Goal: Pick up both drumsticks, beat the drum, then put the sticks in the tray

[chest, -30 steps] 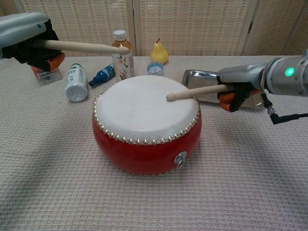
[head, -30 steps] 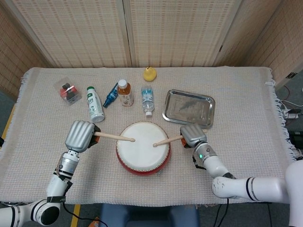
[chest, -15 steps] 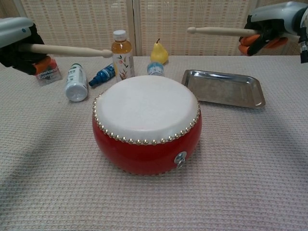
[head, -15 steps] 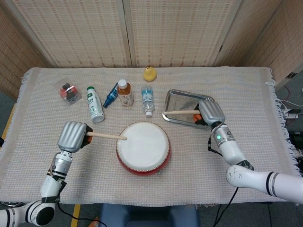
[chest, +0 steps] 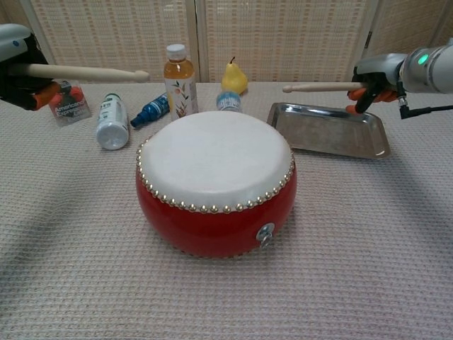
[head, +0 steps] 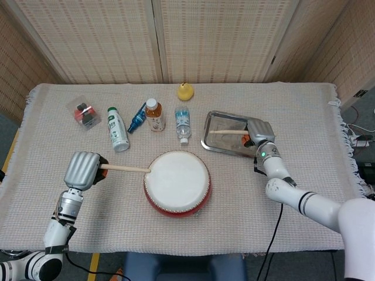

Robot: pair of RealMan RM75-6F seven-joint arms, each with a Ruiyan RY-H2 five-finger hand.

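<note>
A red drum [head: 177, 182] [chest: 216, 179] with a white skin sits at the table's front middle. My left hand [head: 82, 170] [chest: 20, 67] grips one wooden drumstick [head: 124, 168] [chest: 85, 71], held level left of the drum, its tip at the drum's left rim in the head view. My right hand [head: 258, 134] [chest: 381, 79] grips the other drumstick [head: 227, 132] [chest: 318, 88], held level just above the steel tray [head: 218, 142] [chest: 330, 132], tip pointing left.
Behind the drum stand a white-capped tea bottle [head: 154, 115], a small water bottle [head: 183, 123], a blue bottle [head: 137, 117], a white bottle [head: 118, 129] lying down, a yellow pear [head: 186, 91] and a small clear box [head: 84, 113] at the far left.
My right hand swung its stick from the drum skin up and right, then lowered it over the tray. My left hand drew its stick back left, off the drum skin.
</note>
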